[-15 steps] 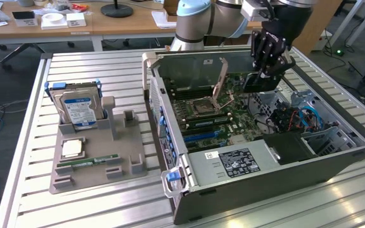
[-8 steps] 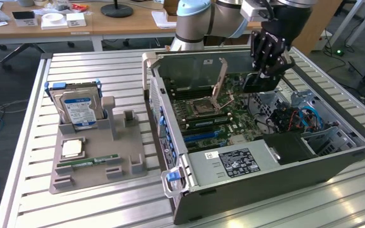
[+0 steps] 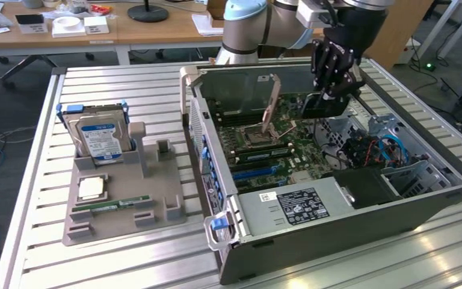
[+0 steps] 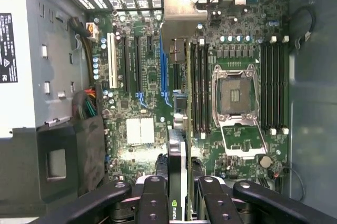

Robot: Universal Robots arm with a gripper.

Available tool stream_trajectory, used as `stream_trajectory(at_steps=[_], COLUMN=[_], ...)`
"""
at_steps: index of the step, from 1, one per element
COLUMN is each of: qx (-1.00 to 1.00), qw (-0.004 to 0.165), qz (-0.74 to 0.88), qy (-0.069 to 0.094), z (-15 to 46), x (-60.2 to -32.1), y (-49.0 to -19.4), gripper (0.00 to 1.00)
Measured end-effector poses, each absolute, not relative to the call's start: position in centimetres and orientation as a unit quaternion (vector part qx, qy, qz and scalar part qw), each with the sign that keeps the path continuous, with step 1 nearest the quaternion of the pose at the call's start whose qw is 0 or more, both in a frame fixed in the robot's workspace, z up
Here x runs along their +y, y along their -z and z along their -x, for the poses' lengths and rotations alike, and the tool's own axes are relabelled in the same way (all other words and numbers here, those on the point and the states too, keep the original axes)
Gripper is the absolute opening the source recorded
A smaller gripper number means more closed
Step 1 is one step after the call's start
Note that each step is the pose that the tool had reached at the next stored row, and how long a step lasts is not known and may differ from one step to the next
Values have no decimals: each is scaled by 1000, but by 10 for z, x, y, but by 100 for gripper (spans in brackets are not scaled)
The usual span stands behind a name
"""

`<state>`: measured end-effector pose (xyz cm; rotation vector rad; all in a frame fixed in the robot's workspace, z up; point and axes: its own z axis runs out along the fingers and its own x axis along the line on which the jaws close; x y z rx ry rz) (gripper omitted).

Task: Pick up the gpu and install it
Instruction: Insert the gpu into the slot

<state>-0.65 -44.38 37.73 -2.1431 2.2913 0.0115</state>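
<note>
Wrist view: my claw (image 4: 181, 195) clenched on gpu (image 4: 177, 153). Card held edge-on, bracket toward rear grille, I judge to line its edge along blue slot (image 4: 163, 66) on motherboard (image 4: 142, 77). Exterior view: gpu hangs over open case (image 3: 360, 235), not seated.

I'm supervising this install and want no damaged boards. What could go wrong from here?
The gpu, held edge-on in the gripper, hangs above the motherboard; if off line with the blue slot, its edge may strike the board. It also sits close to the memory slots and might clip them.
</note>
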Motion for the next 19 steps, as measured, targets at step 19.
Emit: stream_trajectory(at_steps=[19], qx=[729], qw=[2], qz=[685], qy=[-4], z=[22], x=[-444], y=[-358], gripper=[27])
